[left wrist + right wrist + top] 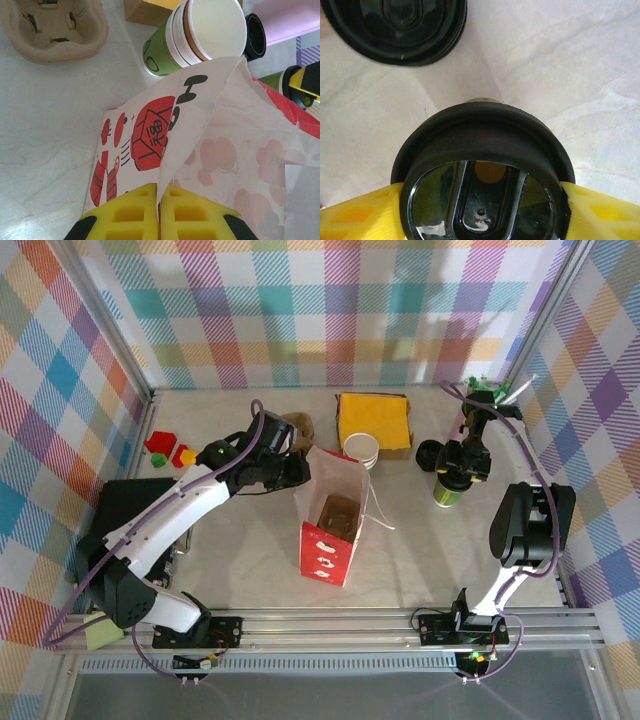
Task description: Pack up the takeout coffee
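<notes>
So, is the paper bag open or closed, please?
Open: the paper bag stands with its mouth spread, the left hand pinching one edge.

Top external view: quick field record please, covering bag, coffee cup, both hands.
paper bag: upright, mouth open, mid-table
left hand: shut on the bag's top edge
coffee cup: green, black lid on, standing right of the bag, outside it
right hand: fingers either side of the cup's lid; grip unclear
cup stack: behind the bag, beside yellow box
</notes>
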